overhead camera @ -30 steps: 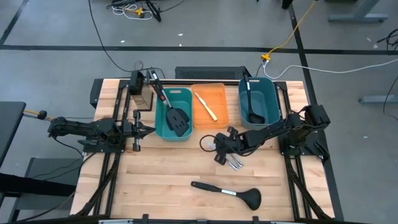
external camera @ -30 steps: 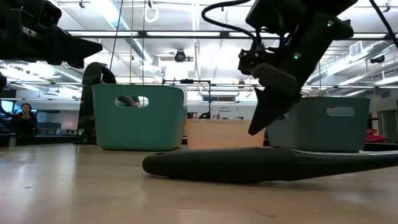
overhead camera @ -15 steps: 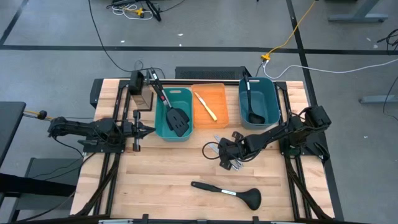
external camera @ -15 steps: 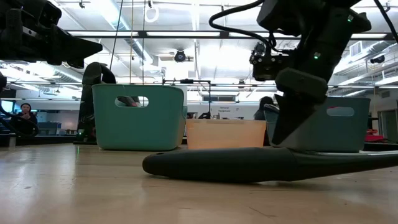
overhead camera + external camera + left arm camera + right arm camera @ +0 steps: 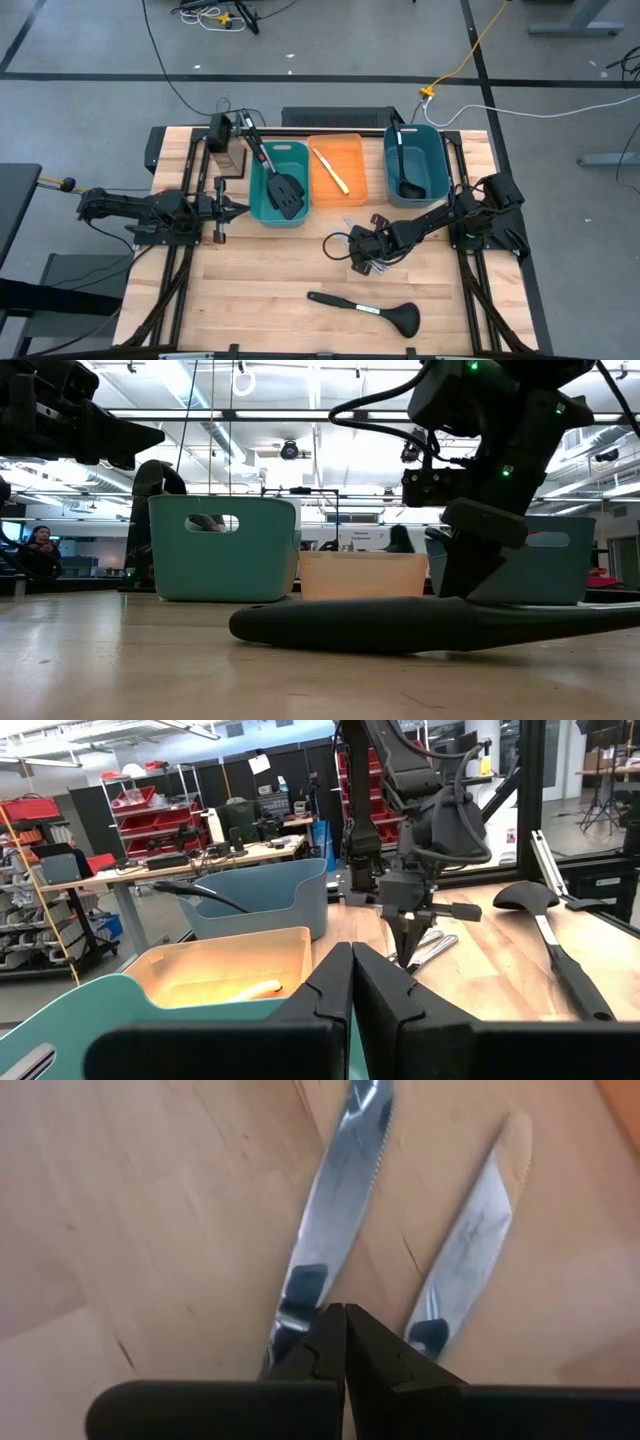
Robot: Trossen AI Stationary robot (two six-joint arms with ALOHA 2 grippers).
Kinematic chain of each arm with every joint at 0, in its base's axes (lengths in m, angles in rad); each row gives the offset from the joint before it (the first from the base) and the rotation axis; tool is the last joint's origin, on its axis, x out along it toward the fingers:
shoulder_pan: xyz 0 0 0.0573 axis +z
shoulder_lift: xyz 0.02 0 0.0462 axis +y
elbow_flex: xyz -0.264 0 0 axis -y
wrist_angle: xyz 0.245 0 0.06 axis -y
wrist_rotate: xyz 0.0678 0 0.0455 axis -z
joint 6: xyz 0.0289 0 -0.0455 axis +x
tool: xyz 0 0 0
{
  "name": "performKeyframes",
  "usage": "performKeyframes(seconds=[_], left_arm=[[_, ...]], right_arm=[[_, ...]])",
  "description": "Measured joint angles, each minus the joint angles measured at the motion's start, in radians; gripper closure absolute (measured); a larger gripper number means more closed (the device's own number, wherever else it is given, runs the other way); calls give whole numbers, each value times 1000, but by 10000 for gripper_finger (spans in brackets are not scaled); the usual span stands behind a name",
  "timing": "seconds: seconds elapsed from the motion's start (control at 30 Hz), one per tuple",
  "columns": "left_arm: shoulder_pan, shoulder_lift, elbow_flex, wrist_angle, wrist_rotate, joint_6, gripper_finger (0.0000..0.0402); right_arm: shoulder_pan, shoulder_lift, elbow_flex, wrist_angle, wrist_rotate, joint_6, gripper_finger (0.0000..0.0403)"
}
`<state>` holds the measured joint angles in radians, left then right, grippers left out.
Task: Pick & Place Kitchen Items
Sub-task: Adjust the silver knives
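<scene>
While the left gripper (image 5: 238,208) waits near the counter's (image 5: 270,280) left edge with its fingers (image 5: 322,992) clenched together on nothing, the right gripper (image 5: 358,252) reaches low over the middle of the counter, down at the silver table knives (image 5: 372,261). Seen from the right wrist, its fingers (image 5: 323,1343) are pressed shut, their tips set at the handle end of one knife (image 5: 330,1210), with a second knife (image 5: 465,1250) lying just beside it on the wood; whether the tips actually pinch the knife cannot be told. One black ladle (image 5: 365,310) lies flat near the counter's front edge, well apart from the gripper. Along the far edge stand three bins: a teal bin (image 5: 297,150) holding two black slotted spatulas (image 5: 283,190), an orange bin (image 5: 352,145) holding a knife with a yellow handle, and a darker teal bin (image 5: 436,160) holding the other ladle (image 5: 404,170). From counter height, the front ladle (image 5: 420,623) fills the foreground before the bins.
</scene>
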<state>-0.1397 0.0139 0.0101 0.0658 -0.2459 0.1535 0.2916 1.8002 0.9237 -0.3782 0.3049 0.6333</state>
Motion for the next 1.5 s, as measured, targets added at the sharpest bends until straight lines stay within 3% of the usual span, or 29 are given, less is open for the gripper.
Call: performKeyframes(seconds=[0.7,1.0,1.3,1.5], left_arm=[[0,0,0,0,0,-8,386],[0,0,0,0,0,-8,386],[0,0,0,0,0,-8,386],[0,0,0,0,0,-8,386]], right_arm=[[98,59,0,171,-8,103,397],[122,38,-1,161,22,126,397],[114,14,1,10,-10,156,397],[129,14,-3,53,-15,147,396]])
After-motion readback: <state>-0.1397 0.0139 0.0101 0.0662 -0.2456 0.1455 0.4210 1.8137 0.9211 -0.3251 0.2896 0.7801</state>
